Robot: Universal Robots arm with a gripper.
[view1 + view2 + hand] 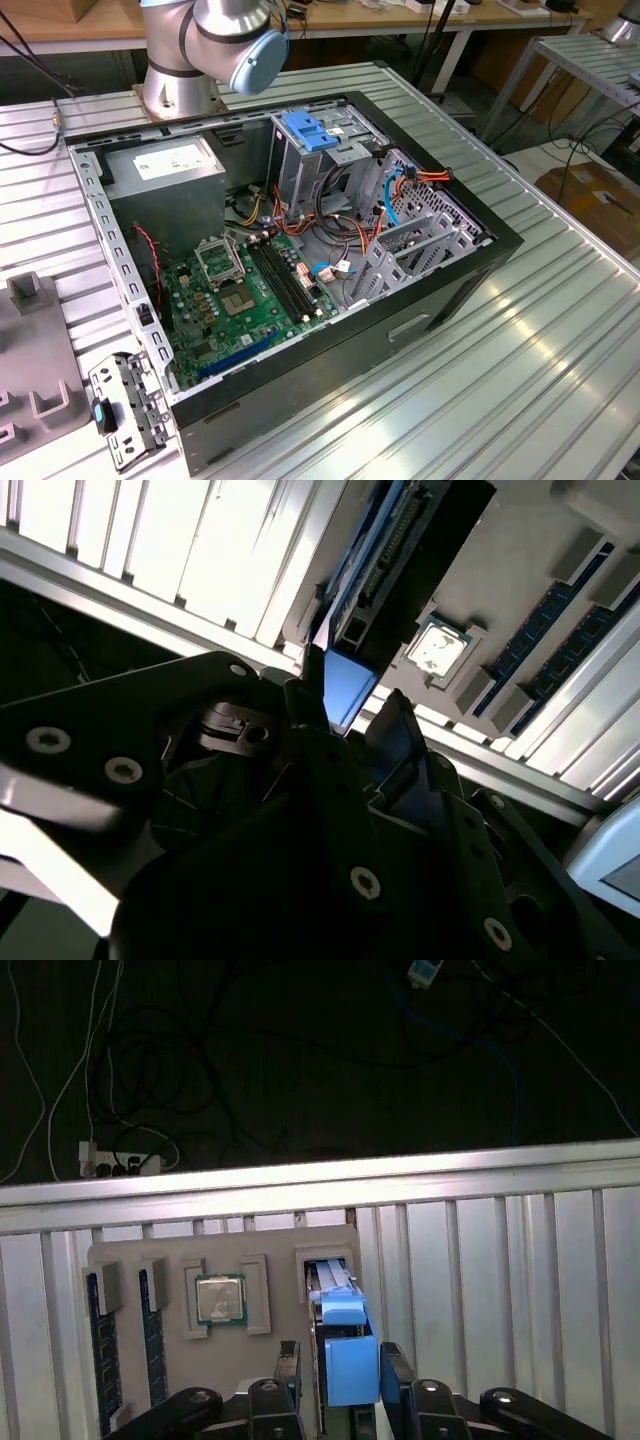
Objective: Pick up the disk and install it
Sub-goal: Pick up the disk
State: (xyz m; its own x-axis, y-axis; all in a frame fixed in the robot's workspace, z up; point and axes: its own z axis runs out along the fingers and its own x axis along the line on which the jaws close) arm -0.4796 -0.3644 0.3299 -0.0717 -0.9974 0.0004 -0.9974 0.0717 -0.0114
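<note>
First wrist view, claw [340, 1352] at disk [343, 1308] edge

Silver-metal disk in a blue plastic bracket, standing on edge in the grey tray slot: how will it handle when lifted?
Probably stiff and heavy for its size: the silver-metal disk looks like a solid slab. Its blue plastic bracket may flex or slip if gripped alone. On edge in a slot of the grey tray, it could bind if lifted tilted.

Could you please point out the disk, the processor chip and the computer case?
disk [350, 1370]: first wrist view, on its blue bracket.
processor chip [220, 1298]: first wrist view, on its metal lid.
computer case [470, 280]: exterior view, on its black side wall.
</note>
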